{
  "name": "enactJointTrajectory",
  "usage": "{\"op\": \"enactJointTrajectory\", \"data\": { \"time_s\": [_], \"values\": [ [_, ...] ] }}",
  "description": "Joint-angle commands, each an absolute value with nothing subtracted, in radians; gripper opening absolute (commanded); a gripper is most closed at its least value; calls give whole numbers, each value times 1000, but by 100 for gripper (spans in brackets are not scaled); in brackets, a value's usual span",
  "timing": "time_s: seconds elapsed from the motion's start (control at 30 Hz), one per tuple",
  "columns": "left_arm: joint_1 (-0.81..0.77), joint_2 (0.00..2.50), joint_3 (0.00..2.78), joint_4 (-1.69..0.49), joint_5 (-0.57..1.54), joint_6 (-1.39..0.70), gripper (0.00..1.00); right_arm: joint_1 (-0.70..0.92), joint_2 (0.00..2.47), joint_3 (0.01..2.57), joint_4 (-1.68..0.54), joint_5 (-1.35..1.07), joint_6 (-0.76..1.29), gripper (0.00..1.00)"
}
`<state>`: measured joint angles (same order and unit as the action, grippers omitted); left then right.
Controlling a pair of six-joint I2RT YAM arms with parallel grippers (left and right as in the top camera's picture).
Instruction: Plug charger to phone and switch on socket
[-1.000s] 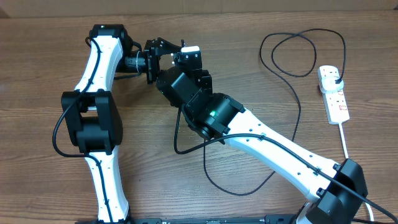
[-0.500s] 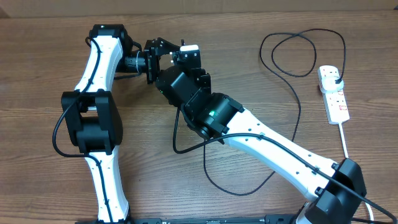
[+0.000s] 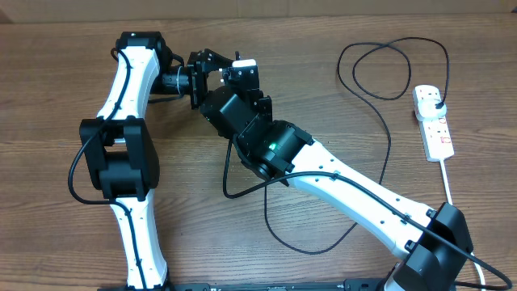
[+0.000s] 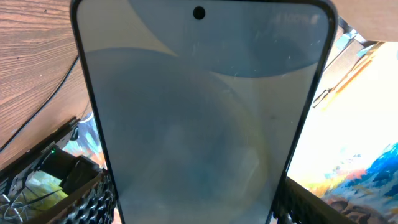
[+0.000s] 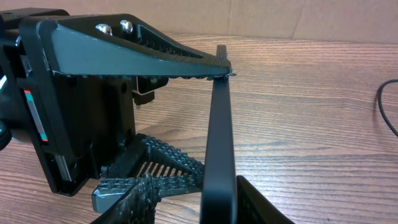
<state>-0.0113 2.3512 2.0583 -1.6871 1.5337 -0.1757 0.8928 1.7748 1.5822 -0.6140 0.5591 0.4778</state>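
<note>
Right arm [image 3: 355,190] has nudged slightly toward the left gripper [image 4: 198,202] since a second ago, dragging its own cable with it a little, and the right gripper [image 5: 194,200] has been narrowing. Right fingers [image 5: 127,198] are standing parted, straddling the near end of the phone [image 5: 221,137], which is showing edge-on between them. One pad is sitting clear of it, the other is lying just beside it, and contact there cannot be told. Just past them, left fingers [image 5: 143,53] are pinching the phone across its width, one on the upper edge and one on the lower, keeping it on edge above the table [image 3: 65,105]. In the left wrist view the screen is facing the camera and filling the gap between the pads, with the punch-hole at the far end. Farther out, the charger is coming from under the right arm, its connector end hidden there. It is looping over the table well apart from both sets of fingers and ending at its white plug [image 3: 436,100], which is sitting in the socket [image 3: 440,139] far out on the right gripper's side. White cord [image 3: 447,182] is trailing from the socket toward the right arm's base.
</note>
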Motion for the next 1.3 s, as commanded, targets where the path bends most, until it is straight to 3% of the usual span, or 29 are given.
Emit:
{"op": "enactJointTrajectory", "data": {
  "time_s": [0.0,0.87,1.1,1.27],
  "values": [
    [-12,2343,2084,-1691,1582,-152,72,897,1779,1606,-607,587,482,38],
    [-12,2343,2084,-1691,1582,-154,73,885,1793,1605,-602,617,483,24],
    [-12,2343,2084,-1691,1582,-157,75,885,1793,1605,-594,617,498,7],
    [-12,2343,2084,-1691,1582,-157,76,885,1790,1606,-588,648,545,4]
  ]
}}
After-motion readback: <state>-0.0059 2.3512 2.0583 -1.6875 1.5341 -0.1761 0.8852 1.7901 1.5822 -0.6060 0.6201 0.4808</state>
